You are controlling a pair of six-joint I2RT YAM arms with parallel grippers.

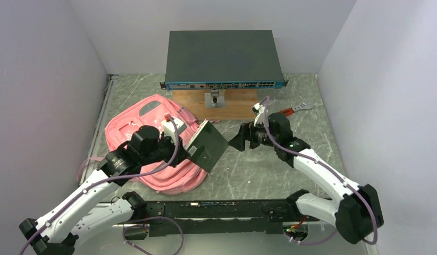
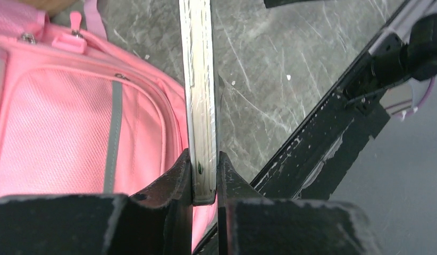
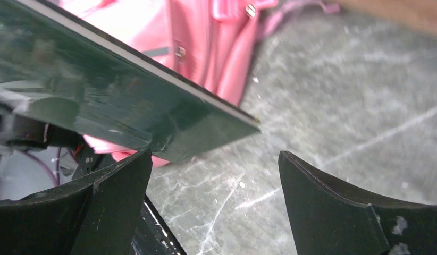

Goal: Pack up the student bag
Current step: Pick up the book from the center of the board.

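Left hand is clamped on one edge of a dark green book, holding it tilted off the desk. The book sits just at the right side of the student bag. The bag lies flat on the left half of the desk, partly under the left arm. Right hand has fingers apart, gripping nothing, just beside the book's free corner.
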